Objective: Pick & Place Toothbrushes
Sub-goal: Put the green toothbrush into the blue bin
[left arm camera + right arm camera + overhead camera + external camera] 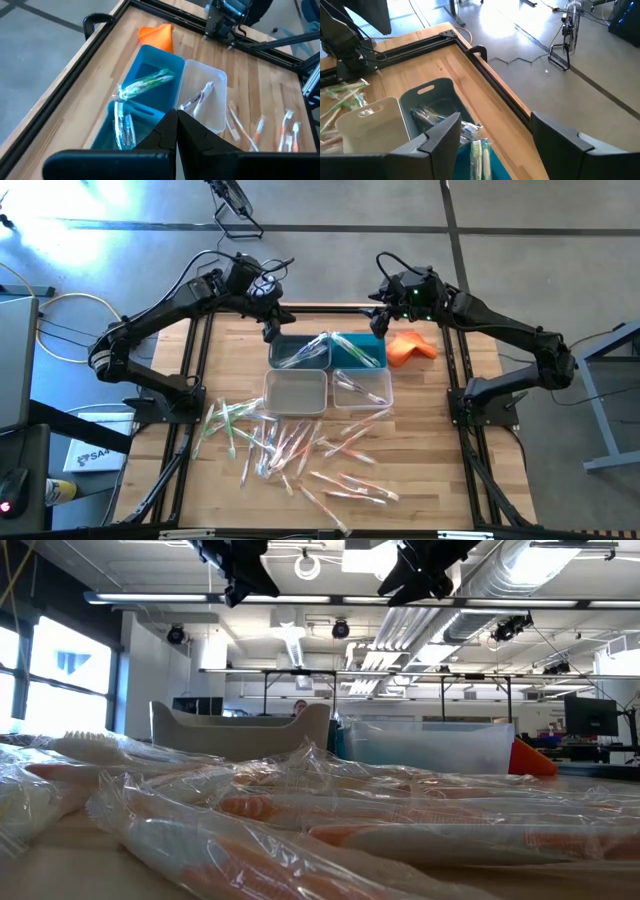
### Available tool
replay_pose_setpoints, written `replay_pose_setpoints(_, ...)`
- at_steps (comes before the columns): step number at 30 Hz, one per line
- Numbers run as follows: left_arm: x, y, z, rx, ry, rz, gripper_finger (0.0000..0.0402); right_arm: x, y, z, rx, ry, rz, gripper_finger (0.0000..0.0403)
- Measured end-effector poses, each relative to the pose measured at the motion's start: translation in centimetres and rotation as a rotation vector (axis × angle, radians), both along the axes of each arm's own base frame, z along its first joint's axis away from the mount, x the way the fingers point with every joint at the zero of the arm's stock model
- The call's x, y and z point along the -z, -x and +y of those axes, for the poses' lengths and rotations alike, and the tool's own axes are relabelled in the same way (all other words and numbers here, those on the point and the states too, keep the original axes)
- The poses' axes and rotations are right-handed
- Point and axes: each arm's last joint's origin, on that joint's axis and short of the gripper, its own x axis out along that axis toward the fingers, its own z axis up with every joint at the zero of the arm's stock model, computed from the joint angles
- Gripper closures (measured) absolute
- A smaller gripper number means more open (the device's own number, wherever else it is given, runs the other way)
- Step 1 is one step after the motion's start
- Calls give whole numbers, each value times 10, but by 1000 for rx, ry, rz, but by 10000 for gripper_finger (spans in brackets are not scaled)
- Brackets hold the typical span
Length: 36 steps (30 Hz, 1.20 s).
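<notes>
A few toothbrushes (300, 452) lie in the bins (296, 391); most litter the table's (420, 480) near edge. The left gripper (270, 332) is closed, the right gripper (379, 323) spread and empty.

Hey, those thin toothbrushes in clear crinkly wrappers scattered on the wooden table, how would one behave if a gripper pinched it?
The wrapped toothbrushes look thin, so probably light. The glossy, loose clear film may slip or crumple before the stiff handle is caught. They overlap in the pile, so a neighbour could drag along.

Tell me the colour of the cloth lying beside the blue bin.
Orange. The cloth shows best in the left wrist view, beside the blue bin.
</notes>
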Motion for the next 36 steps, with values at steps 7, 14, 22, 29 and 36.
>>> replay_pose_setpoints(7,-4,13,-12,88,-96,-49,401,0,0,0,13,-22,-12,172)
replay_pose_setpoints(14,30,48,-34,38,-58,-134,401,-3,-1,-1,15,-5,-41,172)
replay_pose_setpoints(22,39,92,-62,-2,-70,-283,401,-6,-3,-1,13,11,-73,172)
replay_pose_setpoints(29,32,123,-82,-41,13,-350,401,-6,-3,-1,12,12,-72,172)
replay_pose_setpoints(36,29,129,-86,-88,120,-397,401,-6,-3,-1,10,14,-72,172)
